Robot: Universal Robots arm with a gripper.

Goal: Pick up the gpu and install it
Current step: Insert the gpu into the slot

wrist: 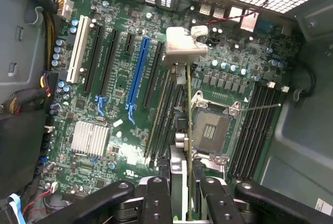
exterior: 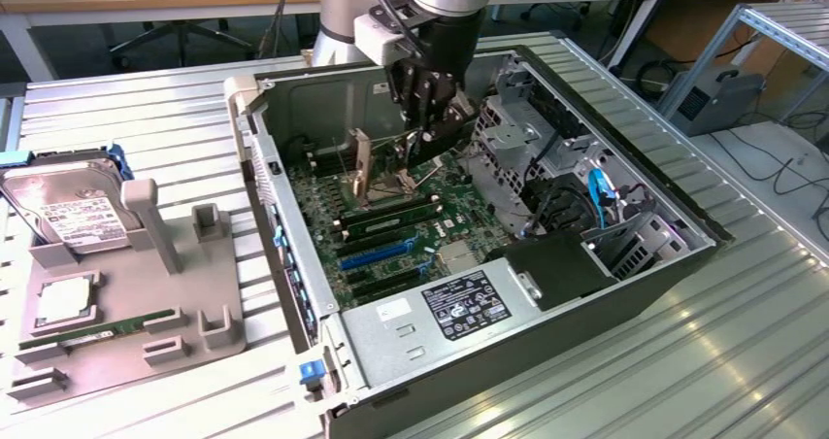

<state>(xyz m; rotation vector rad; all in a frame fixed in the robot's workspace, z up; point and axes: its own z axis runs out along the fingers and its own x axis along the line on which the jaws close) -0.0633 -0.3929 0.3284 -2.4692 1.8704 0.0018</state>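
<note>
Presently one tool [wrist: 187,198] gripping one gpu [wrist: 188,130] above one motherboard [wrist: 114,104].

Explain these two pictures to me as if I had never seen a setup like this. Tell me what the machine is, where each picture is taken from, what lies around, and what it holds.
The machine is a robot arm ending in a gripper, a two-fingered clamp. One picture comes from a camera standing off the arm and looking down at the whole bench. The other comes from a camera on the arm's wrist, looking past the gripper into the work.

On the metal table lies an open computer case with its green motherboard exposed. At the exterior view's left sits a grey parts tray carrying a hard drive and a slim RAM stick.

The gripper holds the gpu, a thin card seen edge-on, inside the case above the motherboard's slots.
</note>
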